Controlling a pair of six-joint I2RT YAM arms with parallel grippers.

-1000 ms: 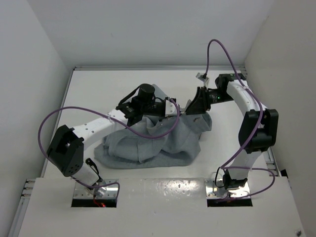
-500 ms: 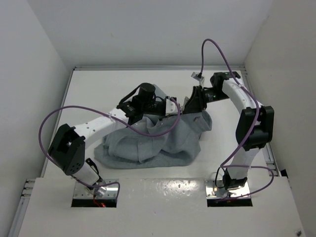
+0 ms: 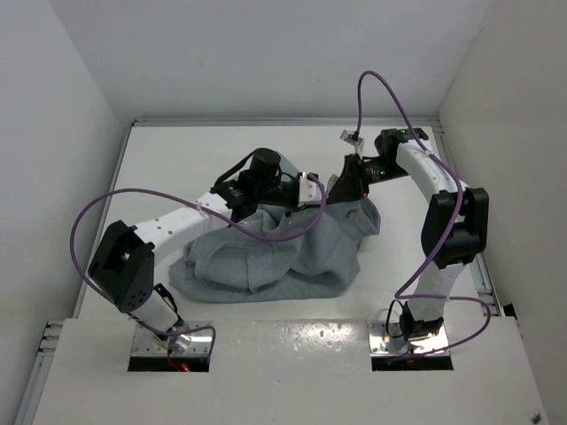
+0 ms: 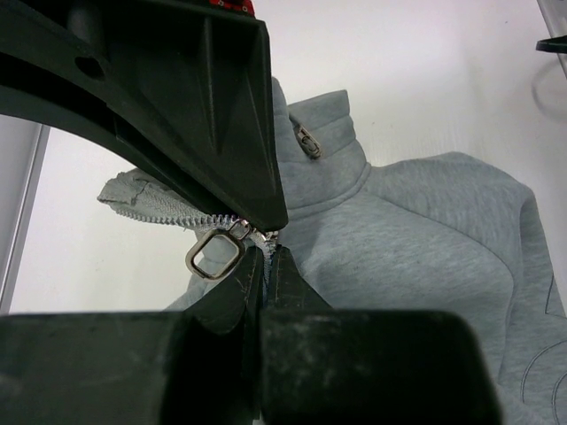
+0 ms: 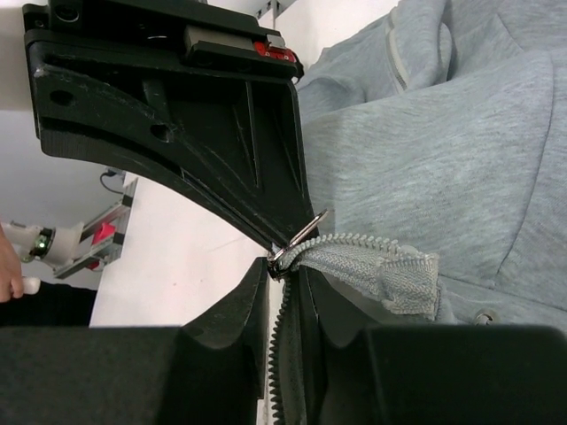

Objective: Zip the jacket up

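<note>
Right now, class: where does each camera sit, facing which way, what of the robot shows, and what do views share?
Top external: above, behind the bases, facing down on the table; left arm, right arm, left gripper, right gripper show.
Left wrist: on the left arm, facing along the left fingers to the zip pull.
Right wrist: on the right arm, facing along the right fingers to the zip teeth.
Shared: all show the jacket.
</note>
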